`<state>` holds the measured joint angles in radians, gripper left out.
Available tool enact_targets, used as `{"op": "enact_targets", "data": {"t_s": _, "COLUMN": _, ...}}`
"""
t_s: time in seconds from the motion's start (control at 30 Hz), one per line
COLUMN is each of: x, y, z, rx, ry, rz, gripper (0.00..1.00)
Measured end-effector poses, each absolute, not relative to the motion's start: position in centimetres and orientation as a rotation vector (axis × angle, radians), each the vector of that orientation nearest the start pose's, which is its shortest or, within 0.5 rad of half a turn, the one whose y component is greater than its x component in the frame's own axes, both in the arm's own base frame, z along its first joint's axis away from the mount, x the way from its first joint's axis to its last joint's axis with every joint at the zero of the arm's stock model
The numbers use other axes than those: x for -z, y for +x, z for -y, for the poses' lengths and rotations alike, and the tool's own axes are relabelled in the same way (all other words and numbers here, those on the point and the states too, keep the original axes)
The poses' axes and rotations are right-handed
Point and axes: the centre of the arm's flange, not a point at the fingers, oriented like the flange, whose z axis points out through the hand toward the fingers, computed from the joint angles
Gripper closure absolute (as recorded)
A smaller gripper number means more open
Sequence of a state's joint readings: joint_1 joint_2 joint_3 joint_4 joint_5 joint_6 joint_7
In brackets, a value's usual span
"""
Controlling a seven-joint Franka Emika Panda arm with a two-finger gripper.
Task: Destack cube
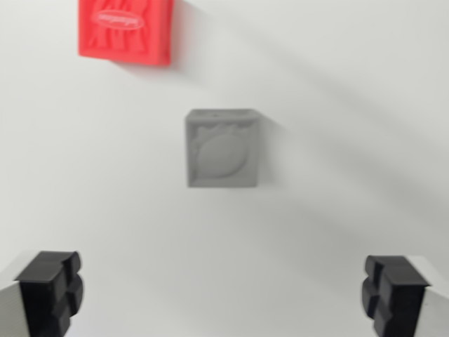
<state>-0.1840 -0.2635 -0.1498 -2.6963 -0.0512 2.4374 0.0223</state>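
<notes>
A grey cube (223,148) with an embossed top face lies on the white surface near the middle of the wrist view. A red cube (126,29) with an oval emblem sits apart from it at the upper left, cut off by the top edge. The two cubes do not touch. My gripper (224,291) hangs above the surface, below the grey cube in the picture. Its black fingertips (50,289) stand wide apart at the bottom corners, with nothing between them.
The white surface (337,105) fills the whole view, crossed by soft diagonal shadows at the right.
</notes>
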Motion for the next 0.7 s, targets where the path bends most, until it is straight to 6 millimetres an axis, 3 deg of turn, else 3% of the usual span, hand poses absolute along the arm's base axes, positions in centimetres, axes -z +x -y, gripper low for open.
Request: {"op": "enact_targets", "data": {"t_s": 0.7, "x": -38.7, "y": 37.8, "z": 12.8, "rx": 0.007, "ry": -3.097, "rz": -0.488, "gripper": 0.0}}
